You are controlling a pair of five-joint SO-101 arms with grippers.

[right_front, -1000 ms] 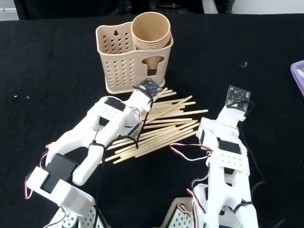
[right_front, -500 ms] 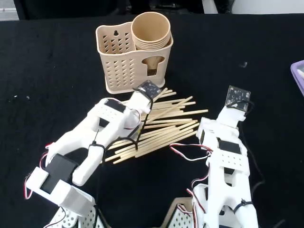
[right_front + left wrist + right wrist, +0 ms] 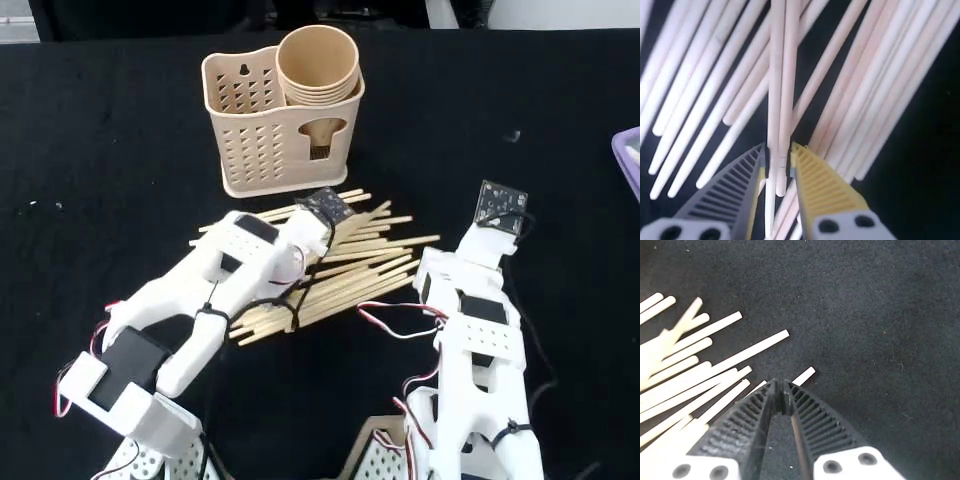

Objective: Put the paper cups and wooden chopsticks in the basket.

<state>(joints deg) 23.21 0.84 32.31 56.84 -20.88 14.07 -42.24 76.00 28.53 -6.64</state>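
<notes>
Cloth [image 3: 110, 130], matte black and lightly napped with a few pale specks of lint, covers the whole work surface. From the lower left corner of the high view the left arm [image 3: 215, 270] slants up toward the centre. Its shell is white moulded plastic in blocky segments, with a black motor housing near its base and thin black and red wires looped along it. The left gripper [image 3: 777, 149] sits down in the pile at the centre. Its jaws, one grey and one yellow, both ribbed, are closed against two sticks that run side by side between their tips.

In the upper centre-left stands the basket [image 3: 255, 150], beige plastic with rounded corners, walls pierced by rows of small slots, and a keyhole-shaped cut-out in its front. It has two compartments. The paper cups [image 3: 318, 60], smooth tan cones nested into one stack, stand upright in the right-hand one.

Below the basket, just clear of its foot, the wooden chopsticks [image 3: 370, 265] lie flat in a loose fan across the centre. They are pale, round, straight and blunt-ended, many overlapping, with their ends spread toward the right.

Right of the pile the right arm [image 3: 475, 320] rises from the bottom edge, made of the same white plastic and carrying a small dark circuit board at its top. The right gripper [image 3: 779, 385] has black ribbed jaws pressed together tip to tip on nothing, above bare cloth, with a stick end just beyond them.

At the right edge a lilac rim [image 3: 628, 150] curves into view.
</notes>
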